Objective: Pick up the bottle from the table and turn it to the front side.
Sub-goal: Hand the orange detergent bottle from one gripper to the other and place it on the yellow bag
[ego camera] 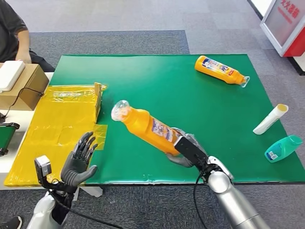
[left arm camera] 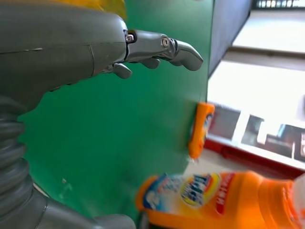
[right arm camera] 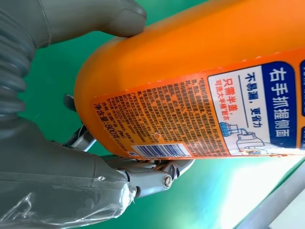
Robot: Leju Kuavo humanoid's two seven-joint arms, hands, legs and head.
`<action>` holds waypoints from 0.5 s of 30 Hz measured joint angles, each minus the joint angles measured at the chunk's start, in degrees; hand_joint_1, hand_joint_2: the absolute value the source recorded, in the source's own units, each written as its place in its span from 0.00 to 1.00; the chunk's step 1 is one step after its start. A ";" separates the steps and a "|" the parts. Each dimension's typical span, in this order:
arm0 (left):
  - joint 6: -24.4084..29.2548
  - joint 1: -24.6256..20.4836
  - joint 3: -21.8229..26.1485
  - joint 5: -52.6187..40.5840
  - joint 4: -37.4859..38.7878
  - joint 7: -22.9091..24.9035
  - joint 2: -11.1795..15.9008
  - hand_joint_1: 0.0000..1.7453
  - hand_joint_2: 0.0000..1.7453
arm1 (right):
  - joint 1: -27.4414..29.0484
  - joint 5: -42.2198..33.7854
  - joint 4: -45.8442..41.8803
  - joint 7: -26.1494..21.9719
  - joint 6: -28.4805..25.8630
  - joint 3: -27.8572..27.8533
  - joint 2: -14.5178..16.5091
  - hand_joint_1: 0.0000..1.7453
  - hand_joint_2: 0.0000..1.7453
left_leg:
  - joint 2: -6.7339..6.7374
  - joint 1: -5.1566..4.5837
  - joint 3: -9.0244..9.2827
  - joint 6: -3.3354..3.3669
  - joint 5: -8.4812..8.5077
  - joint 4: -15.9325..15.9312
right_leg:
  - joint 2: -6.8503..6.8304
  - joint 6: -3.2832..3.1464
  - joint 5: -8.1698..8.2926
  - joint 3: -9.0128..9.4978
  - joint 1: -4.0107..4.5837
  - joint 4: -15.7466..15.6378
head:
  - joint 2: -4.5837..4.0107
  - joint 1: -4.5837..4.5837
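Head view: right hand [ego camera: 181, 150] grips orange bottle [ego camera: 149, 126] at its base — far cap end may sag and slip; left hand [ego camera: 79, 160] open, empty

- Second orange bottle [ego camera: 220, 69]: lying on its side at the far right of the green counter [ego camera: 172, 86], clear cap toward the right edge.
- White tube [ego camera: 270, 119]: standing near the right edge.
- Teal bottle [ego camera: 282, 148]: upright just beside the tube, nearer the front.
- Yellow plastic sheet [ego camera: 54, 129]: spread over the counter's left end.
- Cardboard box [ego camera: 25, 86]: far left, a white item on top.
- Person [ego camera: 12, 31]: seated, far left corner.
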 joint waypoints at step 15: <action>-5.66 -11.27 -9.18 4.81 7.18 4.64 3.77 0.00 1.00 | -4.16 5.60 6.97 0.15 -1.02 13.20 6.18 1.00 1.00 | 0.00 0.05 -0.01 -0.07 0.08 0.00 | -0.01 -0.03 0.02 -0.02 0.05 0.02 | 0.00 0.00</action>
